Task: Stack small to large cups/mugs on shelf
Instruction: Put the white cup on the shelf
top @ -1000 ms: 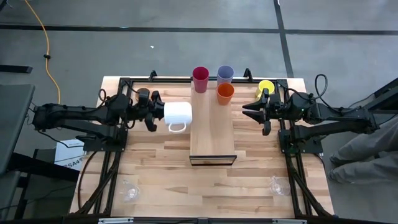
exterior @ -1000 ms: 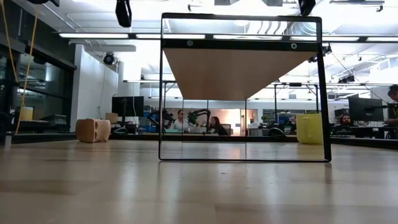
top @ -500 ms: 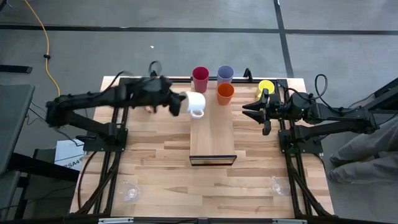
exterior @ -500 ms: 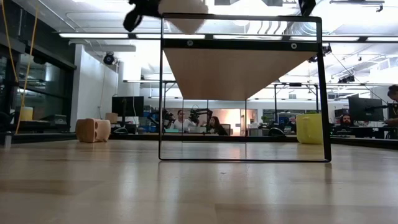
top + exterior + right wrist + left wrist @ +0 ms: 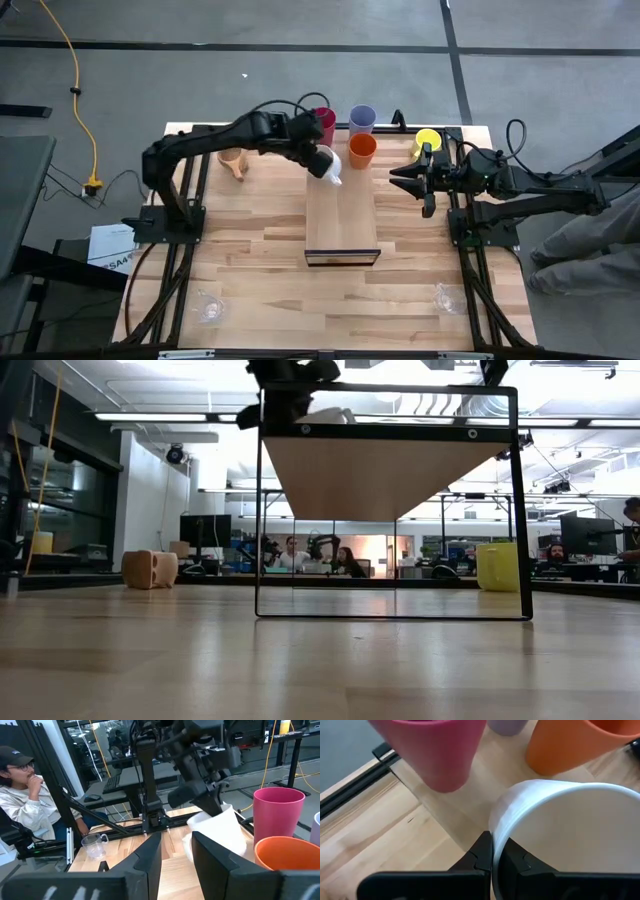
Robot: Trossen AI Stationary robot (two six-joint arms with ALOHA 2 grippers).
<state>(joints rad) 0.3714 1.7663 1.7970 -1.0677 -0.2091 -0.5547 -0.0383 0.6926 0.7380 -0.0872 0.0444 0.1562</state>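
My left gripper (image 5: 312, 152) is shut on the white mug (image 5: 326, 165) over the far left part of the pale shelf (image 5: 342, 215), next to the crimson tumbler (image 5: 322, 125). The lavender tumbler (image 5: 362, 120) and orange tumbler (image 5: 362, 150) stand on the shelf's far end. The yellow mug (image 5: 427, 141) stands on the table right of the shelf. My right gripper (image 5: 396, 175) is open and empty, right of the shelf near the yellow mug. The tan wooden cup (image 5: 233, 160) sits at the far left. My left gripper pinches the white mug's rim wall (image 5: 495, 837), one finger inside the mug and one outside. The fingers come slanting down from the table's far left. The mug is tilted, its handle (image 5: 335, 180) toward the near side; whether its base touches the shelf I cannot tell.
Two clear glasses lie near the table's front corners, one at the left (image 5: 208, 306) and one at the right (image 5: 447, 296). A person sits beyond the table's left side in the right wrist view (image 5: 25, 785). The shelf's near half is bare.
My left gripper has carried the white mug from the table left of the shelf toward the right and far edges, down over the shelf's far left part beside the crimson tumbler. The mug has turned and tipped. The wooden cup, hidden before, now shows.
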